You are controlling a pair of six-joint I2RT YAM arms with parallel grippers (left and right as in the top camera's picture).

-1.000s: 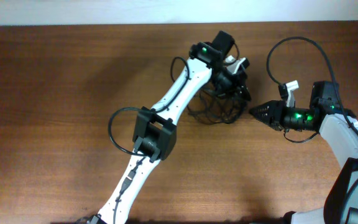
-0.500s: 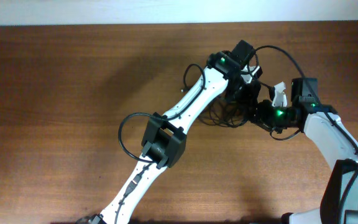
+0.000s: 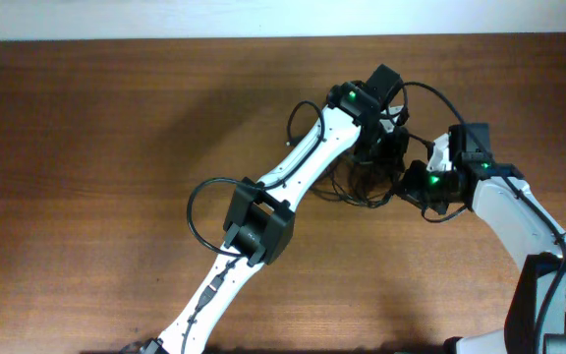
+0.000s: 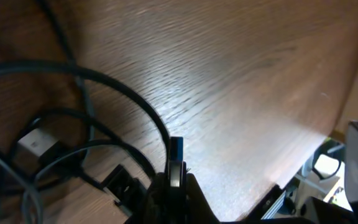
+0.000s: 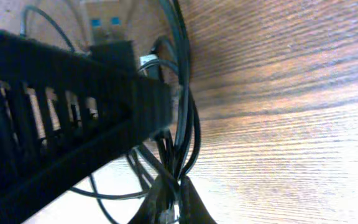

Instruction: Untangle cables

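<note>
While the cables (image 3: 354,183) lay as one knotted bundle at the far centre of the worktop (image 3: 96,147), no cord had been drawn free, so the untangling appeared barely begun. The fingers of the left gripper (image 4: 174,169) pinched one black cord; those of the right gripper (image 5: 173,190) were closed on several strands. No brand, label or writing was legible.

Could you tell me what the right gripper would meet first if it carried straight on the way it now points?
The cables: the right gripper is shut on strands of the bundle, which continues directly ahead. Just beyond, it would probably reach the left arm, though depth is unclear.
</note>
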